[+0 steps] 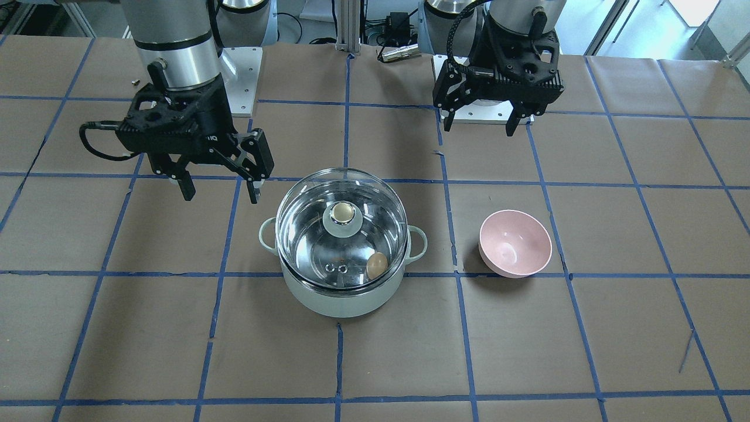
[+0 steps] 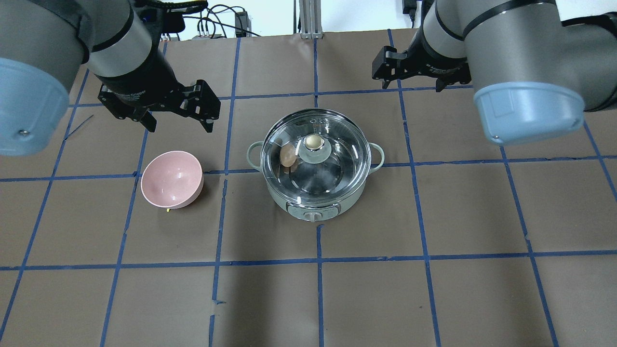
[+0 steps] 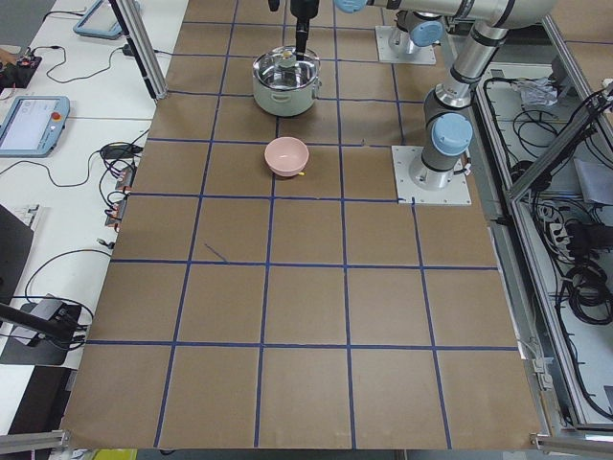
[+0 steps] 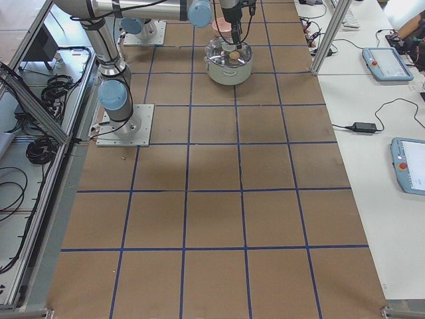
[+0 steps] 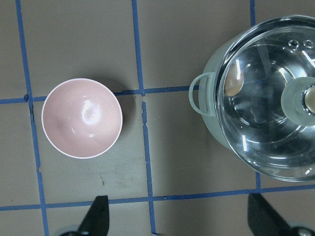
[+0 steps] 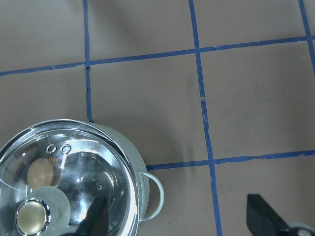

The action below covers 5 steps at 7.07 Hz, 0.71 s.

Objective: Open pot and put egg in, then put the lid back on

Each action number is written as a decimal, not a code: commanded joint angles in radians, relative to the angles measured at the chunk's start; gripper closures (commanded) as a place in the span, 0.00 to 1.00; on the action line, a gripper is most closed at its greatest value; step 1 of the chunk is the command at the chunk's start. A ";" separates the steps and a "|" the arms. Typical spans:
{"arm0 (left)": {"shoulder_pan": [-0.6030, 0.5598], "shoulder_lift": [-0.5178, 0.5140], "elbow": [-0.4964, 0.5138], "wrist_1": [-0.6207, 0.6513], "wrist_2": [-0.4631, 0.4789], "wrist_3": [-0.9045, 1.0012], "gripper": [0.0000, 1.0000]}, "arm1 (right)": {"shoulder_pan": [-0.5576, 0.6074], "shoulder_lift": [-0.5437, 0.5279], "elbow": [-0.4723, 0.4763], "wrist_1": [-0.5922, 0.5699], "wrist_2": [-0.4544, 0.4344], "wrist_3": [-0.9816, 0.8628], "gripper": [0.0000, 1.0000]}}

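Brown-paper tabletop (image 2: 434,299) with a blue tape grid (image 2: 318,260); white benches ran along its sides with cables and teach pendants (image 4: 412,174), and aluminium frame posts stood at the edges. The mint-green pot (image 1: 345,299) sat mid-tabletop with the glass lid (image 2: 337,176) seated on its rim. The egg (image 1: 377,265) lay inside on the steel floor, seen through the glass, on the bowl's side of the metallic knob (image 2: 313,141). The pink bowl (image 2: 193,190) stood upright, well apart from the pot, on the robot's left. Left hand (image 2: 181,126) hung above the tabletop beyond the bowl, fingers spread. Right hand (image 1: 221,195) hung beside the pot, apart from it, fingers also spread. Count: 1 pot with 2 loop handles, 1 lid with 2 steam holes (image 1: 337,268), 1 egg, 1 bowl, 2 arms, 2 hands.
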 commanded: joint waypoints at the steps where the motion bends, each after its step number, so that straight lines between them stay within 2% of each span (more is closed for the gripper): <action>1: -0.002 0.001 0.000 -0.001 0.015 0.000 0.00 | -0.007 -0.007 0.004 0.070 -0.068 -0.061 0.00; 5: -0.002 0.003 -0.001 -0.001 0.015 0.000 0.00 | -0.009 -0.010 0.006 0.113 -0.071 -0.127 0.00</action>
